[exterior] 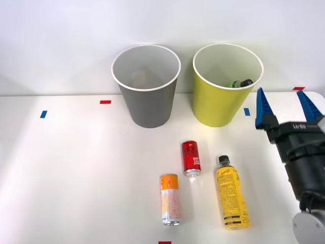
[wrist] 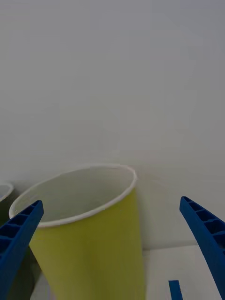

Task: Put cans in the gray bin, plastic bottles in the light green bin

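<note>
Hovering to the right of the light green bin (exterior: pixel 227 84), the right gripper (exterior: pixel 285 105) has its blue ribbed jaws spread wide and holds nothing. In the front view it hangs above the right edge of the white tabletop (exterior: pixel 76 173), jaws pointing toward the back wall. The wrist view looks past the two fingers (wrist: pixel 18 229) at the bin's yellow-green wall and white rim (wrist: pixel 84 220), with a sliver of the gray bin's (exterior: pixel 147 84) rim beside it.

One bottle, green with a black cap (exterior: pixel 239 83), already lies inside the light green bin. The step in hand seems to be going for another item. The yellow bottle (exterior: pixel 231 192) is nearest the arm, lying flat with its black cap pointing toward the bins. A good grasp would probably come down from above, jaws straddling the body across its width near the middle, so it lifts level and does not roll. The red can (exterior: pixel 191 158) lies near the bottle's cap end, so the jaws should descend clear of it.

Counted: two bins standing side by side at the back, gray on the left and light green on the right. Two cans, the red one and the orange-topped can (exterior: pixel 170 199), both lying on the tabletop in front of the bins. Two plastic bottles, one binned and one on the tabletop. Several small tape marks (exterior: pixel 105 101), red and blue, dot the tabletop.
</note>
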Robot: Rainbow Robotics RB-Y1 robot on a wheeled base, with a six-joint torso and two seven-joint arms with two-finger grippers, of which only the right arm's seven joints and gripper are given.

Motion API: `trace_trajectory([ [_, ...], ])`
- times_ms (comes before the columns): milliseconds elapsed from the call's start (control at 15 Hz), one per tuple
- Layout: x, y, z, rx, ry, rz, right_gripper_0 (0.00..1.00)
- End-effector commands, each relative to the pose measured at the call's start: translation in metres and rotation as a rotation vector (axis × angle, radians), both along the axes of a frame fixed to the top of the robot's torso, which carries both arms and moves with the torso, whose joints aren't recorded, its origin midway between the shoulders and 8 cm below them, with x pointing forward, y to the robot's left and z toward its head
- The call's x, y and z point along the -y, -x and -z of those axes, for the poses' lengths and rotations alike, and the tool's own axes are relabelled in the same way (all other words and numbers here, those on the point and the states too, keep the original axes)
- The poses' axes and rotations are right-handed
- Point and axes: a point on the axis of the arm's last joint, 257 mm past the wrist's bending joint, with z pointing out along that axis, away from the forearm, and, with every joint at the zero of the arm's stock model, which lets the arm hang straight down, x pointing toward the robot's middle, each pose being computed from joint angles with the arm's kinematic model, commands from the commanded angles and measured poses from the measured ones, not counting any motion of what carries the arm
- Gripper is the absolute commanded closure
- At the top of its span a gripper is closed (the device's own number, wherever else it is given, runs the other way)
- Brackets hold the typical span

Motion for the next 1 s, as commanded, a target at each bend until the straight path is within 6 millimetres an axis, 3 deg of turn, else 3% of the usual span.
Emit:
trace_trajectory([
  [67,0.006,0.029,0.036,-0.054,-0.011,0.012,0.00],
  [533,0.021,0.077,0.081,-0.045,-0.063,0.078,0.00],
  [1000,0.047,0.093,0.129,-0.060,-0.005,0.136,0.00],
])
